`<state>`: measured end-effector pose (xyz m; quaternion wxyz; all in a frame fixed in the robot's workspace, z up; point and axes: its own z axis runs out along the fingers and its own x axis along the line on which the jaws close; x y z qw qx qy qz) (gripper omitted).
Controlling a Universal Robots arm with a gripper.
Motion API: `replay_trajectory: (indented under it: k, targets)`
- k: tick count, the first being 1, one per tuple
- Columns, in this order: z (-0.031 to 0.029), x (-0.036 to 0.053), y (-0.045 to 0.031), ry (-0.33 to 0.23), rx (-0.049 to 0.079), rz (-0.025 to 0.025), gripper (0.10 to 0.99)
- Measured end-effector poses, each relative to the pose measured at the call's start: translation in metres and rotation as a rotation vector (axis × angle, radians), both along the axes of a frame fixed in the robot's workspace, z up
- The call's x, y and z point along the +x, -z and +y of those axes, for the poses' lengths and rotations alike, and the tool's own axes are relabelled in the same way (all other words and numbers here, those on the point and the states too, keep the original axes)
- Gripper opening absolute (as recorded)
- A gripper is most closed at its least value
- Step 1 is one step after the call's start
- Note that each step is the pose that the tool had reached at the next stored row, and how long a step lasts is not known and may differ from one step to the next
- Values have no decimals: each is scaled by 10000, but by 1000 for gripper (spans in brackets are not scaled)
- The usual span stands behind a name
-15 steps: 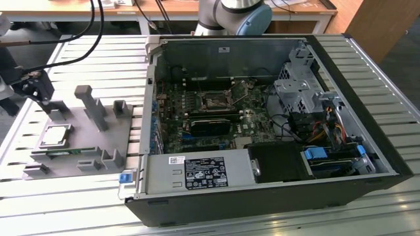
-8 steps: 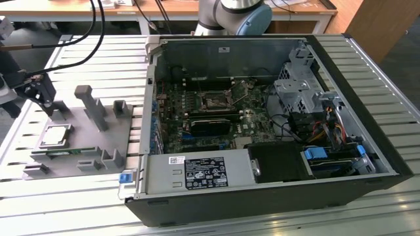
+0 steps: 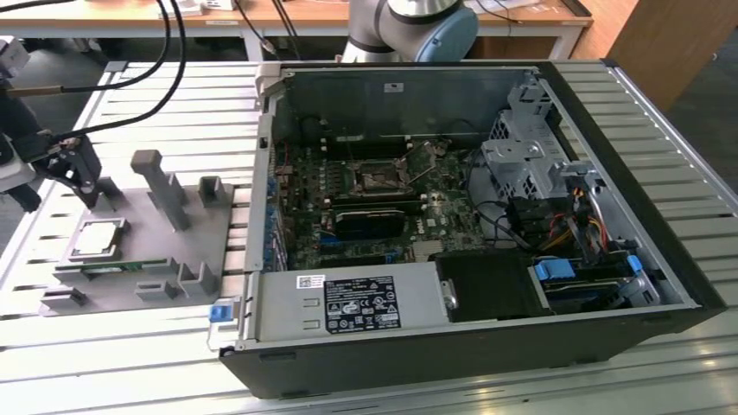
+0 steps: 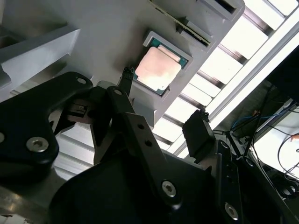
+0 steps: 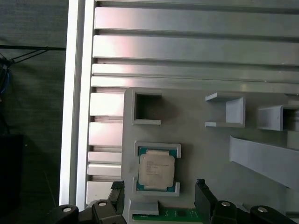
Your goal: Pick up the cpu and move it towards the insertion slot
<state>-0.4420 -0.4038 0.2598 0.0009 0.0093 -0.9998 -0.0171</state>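
Note:
The cpu is a small square chip with a silvery top. It lies flat in a square recess of the grey fixture plate, at the exterior view's left. Both wrist views show the cpu in its recess. My gripper hangs a little above the plate, beside the chip. It is open and holds nothing, and its two black fingertips stand wider apart than the chip. The insertion slot is the dark square socket with a metal frame on the motherboard, inside the open computer case.
The black computer case lies open on the slatted aluminium table. Grey posts rise from the fixture plate. A green memory stick lies in the plate next to the cpu. Black cables run along the exterior view's left.

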Motion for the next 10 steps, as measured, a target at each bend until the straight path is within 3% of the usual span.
replay_trajectory:
  k: [3, 4, 10]
  targets:
    - [-1, 0, 32, 0, 0, 0, 718]
    - [-1, 0, 42, 0, 0, 0, 780]
    - [-4, 0, 104, 0, 0, -1, 780]
